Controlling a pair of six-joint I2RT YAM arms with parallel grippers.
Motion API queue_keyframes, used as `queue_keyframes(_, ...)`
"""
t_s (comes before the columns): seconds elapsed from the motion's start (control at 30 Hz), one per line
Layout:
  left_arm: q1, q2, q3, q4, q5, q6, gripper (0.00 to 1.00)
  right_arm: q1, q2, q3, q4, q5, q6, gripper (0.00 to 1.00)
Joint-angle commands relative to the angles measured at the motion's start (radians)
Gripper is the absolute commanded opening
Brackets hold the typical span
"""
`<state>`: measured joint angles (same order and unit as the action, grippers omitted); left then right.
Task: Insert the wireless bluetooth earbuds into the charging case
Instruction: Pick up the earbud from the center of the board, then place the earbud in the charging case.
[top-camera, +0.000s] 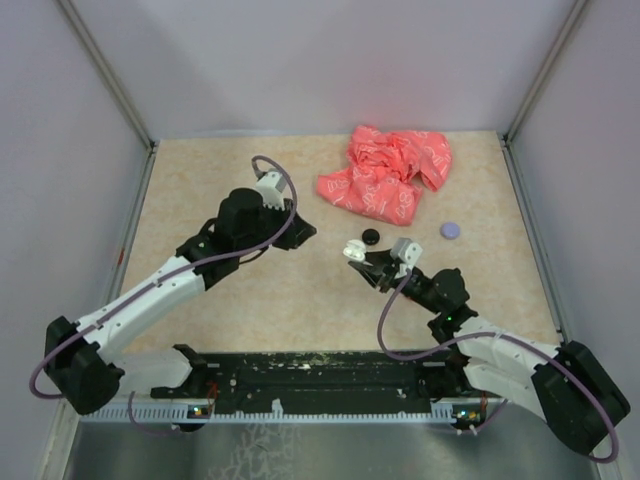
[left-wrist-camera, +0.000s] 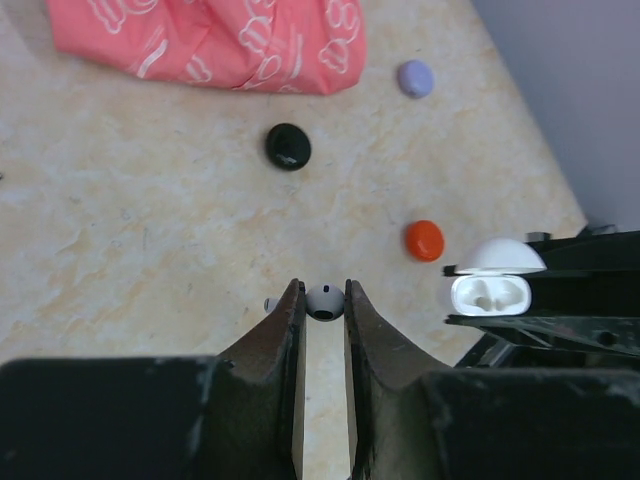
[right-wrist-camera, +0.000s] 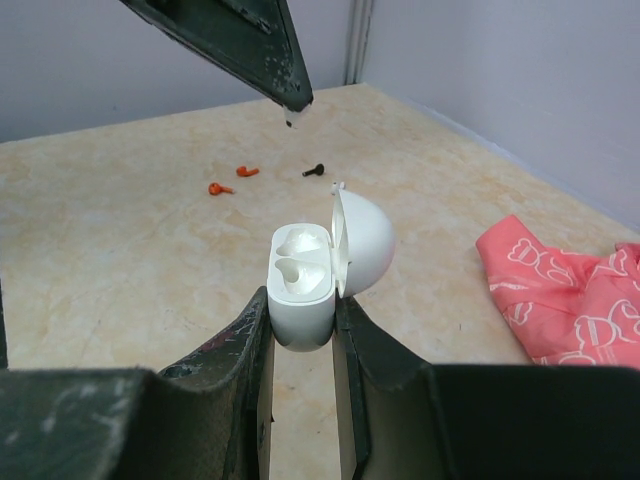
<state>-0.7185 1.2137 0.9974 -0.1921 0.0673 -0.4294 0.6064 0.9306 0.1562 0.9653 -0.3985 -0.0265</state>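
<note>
The white earbud (left-wrist-camera: 325, 301) is pinched at the very tips of the left gripper (left-wrist-camera: 321, 292), whose fingers are clamped on its rounded body. In the right wrist view it hangs clear of the table (left-wrist-camera: 150, 210), above and beyond the case. It looks like hard, glossy plastic, very light and rounded, so it would likely be slippery. A squeeze set slightly off its middle could pop it out sideways, and the bulb's widest part seems the safest hold. A small pale nub shows just outside the left finger (possibly its stem, too small to be sure). The charging case (right-wrist-camera: 300, 268) is a smooth white pebble-shaped shell, rigid and also slick. It stands upright with its domed lid hinged open, showing two moulded wells, both of which look empty. The right gripper (right-wrist-camera: 301, 302) is closed on its lower body, leaving the mouth free. The wells are shaped to fit, so the bud would probably have to go in stem first and aligned, not just dropped. Farther off on the mottled beige tabletop lie tiny loose bits (right-wrist-camera: 221, 188), two orange and one black. There are also three glossy round pieces: a black disc (left-wrist-camera: 288, 146), an orange-red disc (left-wrist-camera: 424, 240) and a pale purple disc (left-wrist-camera: 415, 78). A crumpled pink cloth (top-camera: 385, 172), soft with a white print, lies at the back.
</note>
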Motion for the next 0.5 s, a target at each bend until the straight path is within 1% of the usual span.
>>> queue_keyframes(0.0, -0.006, -0.072, -0.045, 0.178, 0.111, -0.105, 0.17, 0.003, 0.033, 0.054, 0.146, -0.014, -0.037, 0.00)
queue_keyframes(0.23, -0.006, -0.154, -0.130, 0.364, 0.183, -0.278, 0.16, 0.004, 0.116, 0.076, 0.331, -0.028, -0.013, 0.00)
queue_keyframes(0.47, -0.006, -0.167, -0.199, 0.526, 0.248, -0.453, 0.16, 0.010, 0.180, 0.090, 0.470, -0.010, -0.010, 0.00)
